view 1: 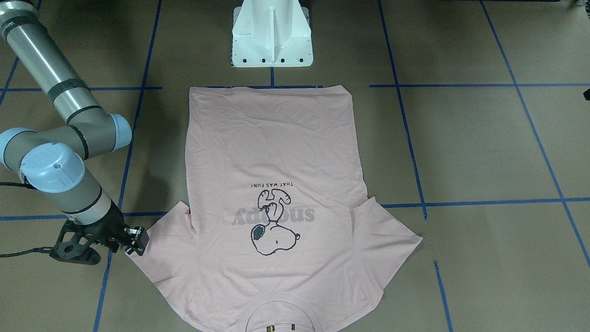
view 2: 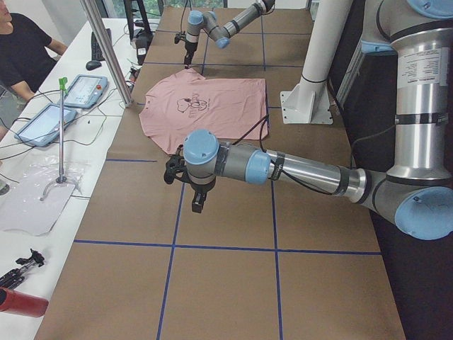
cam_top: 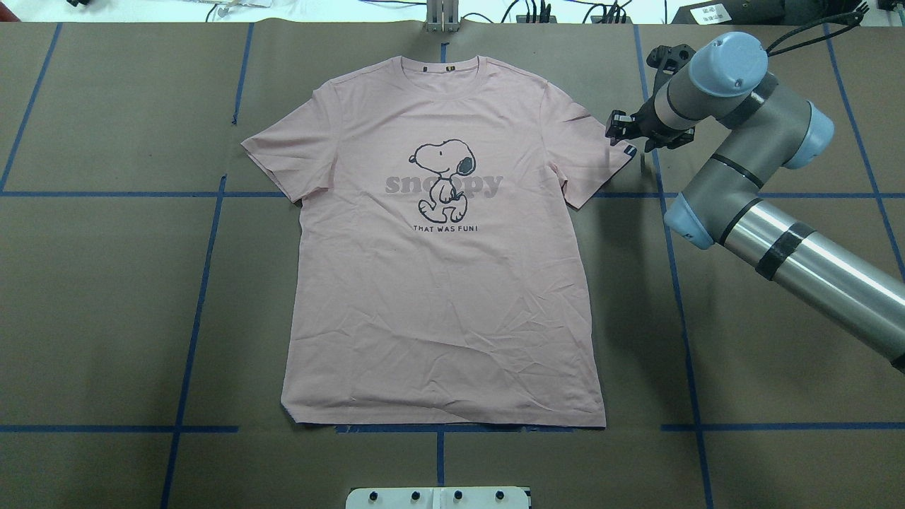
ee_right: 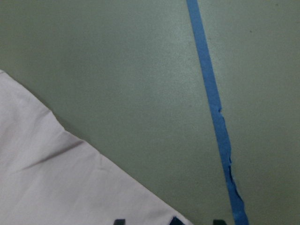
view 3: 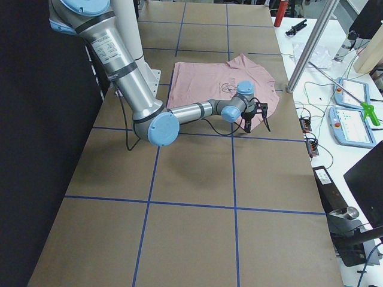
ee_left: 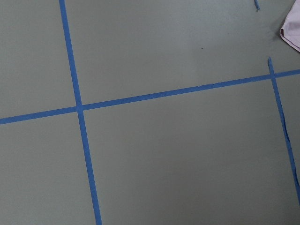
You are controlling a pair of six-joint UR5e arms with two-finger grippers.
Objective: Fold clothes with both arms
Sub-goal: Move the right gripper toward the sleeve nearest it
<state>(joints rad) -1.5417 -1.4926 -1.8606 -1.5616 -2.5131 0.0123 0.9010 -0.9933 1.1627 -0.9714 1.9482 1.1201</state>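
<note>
T-shirt lies flat, unfolded; my right gripper hangs open-fingered over the sleeve tip just below it, which I'd pinch next.

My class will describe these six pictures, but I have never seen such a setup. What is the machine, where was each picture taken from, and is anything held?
All six show one moment. The machine is a robot whose jointed metal right arm and left arm each end in a black two-finger gripper. Two cameras look down on the table: one from behind the robot, one facing it, so the print looks upside down there. Two look along the table from its ends; one sits on each wrist, seeing mostly tabletop and blue tape. A pink T-shirt lies flat, print up. The right gripper sits at one sleeve tip, jaws seemingly apart; nothing is lifted. The left gripper hangs over bare table clear of the shirt, holding nothing visible.
</note>
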